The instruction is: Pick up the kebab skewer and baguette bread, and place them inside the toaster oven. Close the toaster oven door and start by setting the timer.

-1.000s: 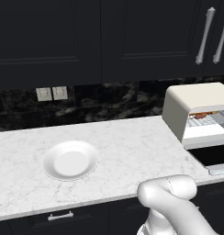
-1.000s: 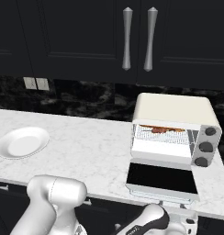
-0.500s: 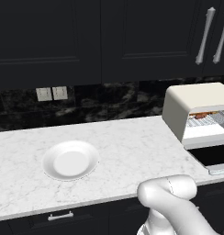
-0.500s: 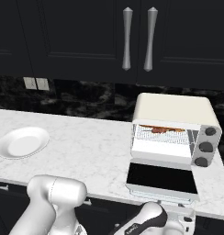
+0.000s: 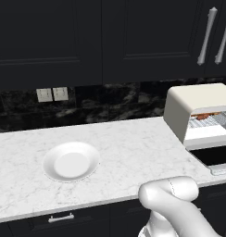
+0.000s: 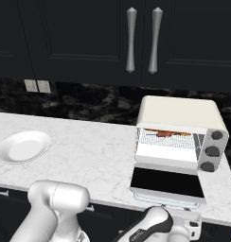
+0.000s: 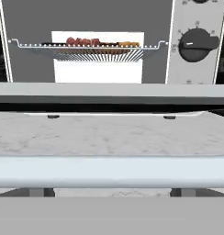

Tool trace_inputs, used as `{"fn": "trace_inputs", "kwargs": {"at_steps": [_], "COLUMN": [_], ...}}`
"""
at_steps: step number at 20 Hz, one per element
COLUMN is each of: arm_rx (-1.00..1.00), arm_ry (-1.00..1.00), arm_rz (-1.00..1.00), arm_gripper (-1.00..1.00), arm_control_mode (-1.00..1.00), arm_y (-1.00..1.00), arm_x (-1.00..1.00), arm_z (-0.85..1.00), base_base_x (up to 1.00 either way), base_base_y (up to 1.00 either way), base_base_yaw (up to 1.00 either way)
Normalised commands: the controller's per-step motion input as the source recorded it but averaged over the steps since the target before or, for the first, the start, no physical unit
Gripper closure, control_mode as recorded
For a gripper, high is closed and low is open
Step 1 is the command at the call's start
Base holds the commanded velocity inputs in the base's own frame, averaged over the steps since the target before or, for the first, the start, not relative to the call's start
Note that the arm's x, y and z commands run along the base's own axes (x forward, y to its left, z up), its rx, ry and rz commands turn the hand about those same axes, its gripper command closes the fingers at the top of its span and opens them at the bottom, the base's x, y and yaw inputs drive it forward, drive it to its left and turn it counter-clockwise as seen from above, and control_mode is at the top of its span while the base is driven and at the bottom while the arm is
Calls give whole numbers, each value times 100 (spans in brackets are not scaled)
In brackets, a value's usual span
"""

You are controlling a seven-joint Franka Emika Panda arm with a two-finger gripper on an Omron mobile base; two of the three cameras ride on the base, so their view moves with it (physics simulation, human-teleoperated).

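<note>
Along the back wall hang big dark cupboards (image 6: 89,42) with two long silver handles (image 6: 143,40), and under them the wall is black stone with two pale wall sockets (image 5: 52,94). Below that lies the wide white marble tabletop (image 5: 124,148). On its right end sits the cream-white toaster oven (image 6: 179,132), with three dark round knobs (image 6: 212,151) down its right side. One knob (image 7: 196,44) looks big and close in the hand view. The toaster oven door (image 6: 167,182) is folded down flat in front of the oven, its dark glass facing up. Its pale silver handle bar (image 7: 109,170) runs across the hand view, very near the camera. Inside the oven is a wire rack (image 7: 88,50). The baguette bread (image 7: 120,45) and the kebab skewer (image 7: 84,41) lie on the rack, side by side, with the reddish meat chunks to the left of the orange-brown loaf in the hand view. Well apart from the oven, on the left part of the tabletop, sits a round white plate (image 5: 71,161). The pincer is low in front of the door, just above the tabletop's level; its jaws stand wide apart and hold nothing
</note>
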Motion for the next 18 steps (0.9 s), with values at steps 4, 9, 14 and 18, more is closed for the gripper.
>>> {"fn": "trace_inputs", "kwargs": {"at_steps": [4, 9, 14, 18], "arm_rx": [0, 0, 0, 0], "arm_ry": [-5, -4, -3, -5], "arm_rz": [0, 0, 0, 0], "arm_gripper": [-100, -100, -100, -100], "arm_control_mode": [-100, -100, -100, -100], "arm_y": [0, 0, 0, 0], "arm_x": [0, 2, 7, 5], "arm_z": [63, 72, 68, 67], "base_base_x": [0, 0, 0, 0], "base_base_y": [0, 0, 0, 0], "base_base_yaw": [0, 0, 0, 0]}}
